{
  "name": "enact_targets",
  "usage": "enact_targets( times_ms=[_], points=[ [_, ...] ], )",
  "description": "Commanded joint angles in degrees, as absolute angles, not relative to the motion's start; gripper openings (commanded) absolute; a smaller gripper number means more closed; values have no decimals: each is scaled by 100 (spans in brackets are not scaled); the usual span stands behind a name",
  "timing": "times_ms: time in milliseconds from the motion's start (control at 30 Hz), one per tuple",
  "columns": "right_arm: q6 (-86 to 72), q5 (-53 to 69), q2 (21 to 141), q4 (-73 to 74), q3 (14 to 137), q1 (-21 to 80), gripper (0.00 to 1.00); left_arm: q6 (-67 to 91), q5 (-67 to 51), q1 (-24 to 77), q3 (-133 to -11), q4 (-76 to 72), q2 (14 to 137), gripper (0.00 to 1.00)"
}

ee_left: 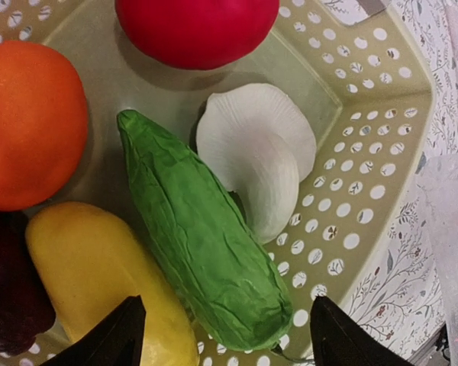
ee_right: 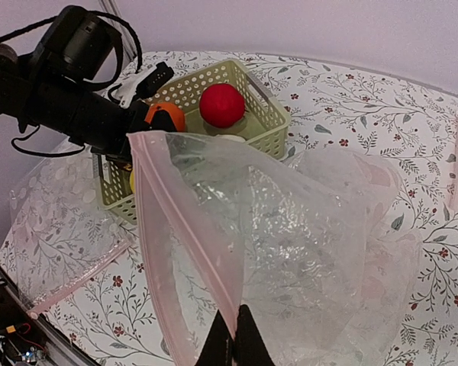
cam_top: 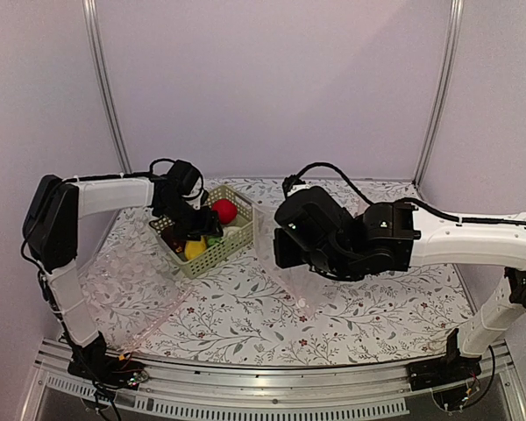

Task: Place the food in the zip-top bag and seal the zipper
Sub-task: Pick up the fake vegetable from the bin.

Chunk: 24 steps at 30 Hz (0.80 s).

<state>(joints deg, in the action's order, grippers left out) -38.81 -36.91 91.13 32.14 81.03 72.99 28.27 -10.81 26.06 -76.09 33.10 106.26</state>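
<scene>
The food lies in a light green lattice basket (ee_left: pixel 366 175): a red ball (ee_left: pixel 195 27), an orange piece (ee_left: pixel 27 126), a yellow piece (ee_left: pixel 99 274), a dark maroon piece (ee_left: pixel 8 297), a green piece (ee_left: pixel 198 236) and a white piece (ee_left: pixel 259 168). My left gripper (ee_left: pixel 225 339) is open just above the green piece's near end, holding nothing. My right gripper (ee_right: pixel 233 343) is shut on the pink zipper strip (ee_right: pixel 183 221) of the clear zip-top bag (ee_right: pixel 305 229) and holds its mouth up to the right of the basket (cam_top: pixel 215 254). I see no slider.
A second clear bag (cam_top: pixel 131 281) with a pink edge (ee_right: pixel 76 286) lies flat on the floral table to the left of the basket. The left arm (ee_right: pixel 76 84) reaches over the basket's far left side. Walls and metal posts close in the back.
</scene>
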Motion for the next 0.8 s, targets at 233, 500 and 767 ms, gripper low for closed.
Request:
enact_targets(
  times_ms=[233, 500, 767],
  points=[
    [-3880, -3583, 9005, 3072, 8033, 7259, 0, 2451, -1126, 2584, -8086, 3765, 11230, 64],
    [-3896, -3426, 9103, 2970, 8097, 7249, 0, 2237, -1164, 2585, -8212, 4045, 11426, 56],
    [-3905, -3410, 9165, 3020, 8165, 7251, 0, 2182, -1109, 2590, -8236, 4078, 11290, 45]
  ],
)
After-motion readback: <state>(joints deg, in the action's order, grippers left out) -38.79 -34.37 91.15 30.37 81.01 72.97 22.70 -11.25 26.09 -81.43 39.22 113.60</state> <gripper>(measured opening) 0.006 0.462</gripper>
